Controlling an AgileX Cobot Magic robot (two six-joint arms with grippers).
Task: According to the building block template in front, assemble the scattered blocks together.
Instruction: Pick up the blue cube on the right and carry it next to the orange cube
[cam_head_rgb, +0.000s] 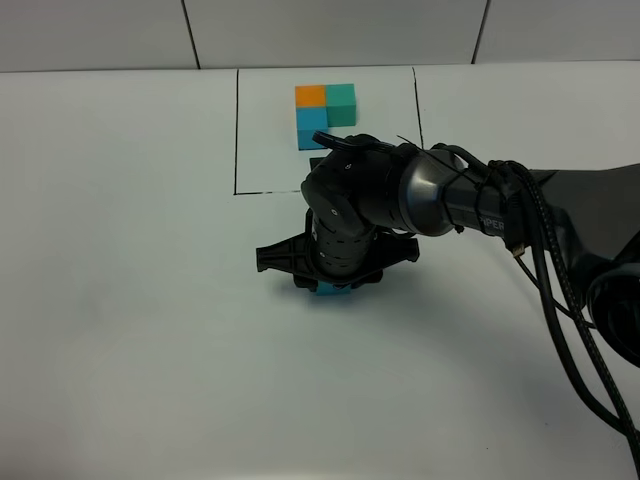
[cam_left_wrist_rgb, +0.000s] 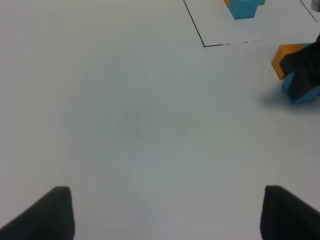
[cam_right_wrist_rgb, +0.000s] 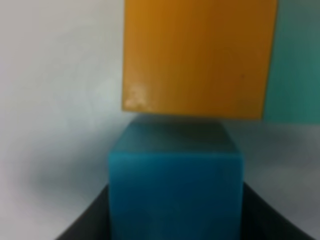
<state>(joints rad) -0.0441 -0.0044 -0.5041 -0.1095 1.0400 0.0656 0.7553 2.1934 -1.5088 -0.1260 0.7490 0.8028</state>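
Left hand (cam_left_wrist_rgb: 167, 192) hangs wide open over the tabletop (cam_left_wrist_rgb: 125, 125), holding nothing. At centre frame the right hand (cam_head_rgb: 333, 280) is closed on the blue cube (cam_right_wrist_rgb: 175, 190), low on the tabletop. The orange cube (cam_right_wrist_rgb: 197, 55) and green cube (cam_right_wrist_rgb: 295, 60) sit side by side just beyond it. Template (cam_head_rgb: 322, 110) is upper centre, inside its drawn frame. I judge two cubes placed and blue nearly seated under orange, though I can't tell if they touch. Release is left to do. My right arm hides the group from the high view.
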